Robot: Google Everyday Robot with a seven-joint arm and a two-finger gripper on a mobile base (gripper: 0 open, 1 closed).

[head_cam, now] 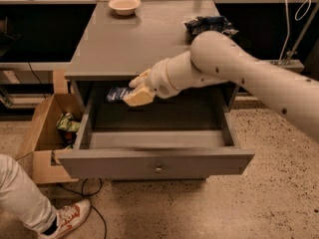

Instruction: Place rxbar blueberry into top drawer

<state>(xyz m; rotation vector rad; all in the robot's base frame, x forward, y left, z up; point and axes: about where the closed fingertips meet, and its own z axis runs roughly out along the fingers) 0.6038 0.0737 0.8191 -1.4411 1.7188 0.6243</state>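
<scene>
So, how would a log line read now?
end effector: over open top drawer, rear | holding: rxbar blueberry | released: no

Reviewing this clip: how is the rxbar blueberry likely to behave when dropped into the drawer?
Likely fairly stiff: the rxbar blueberry juts sideways from the gripper, over the back left of the top drawer, without drooping. Flat, so it should lie still rather than roll. Probably light, given the fingertip hold.
</scene>
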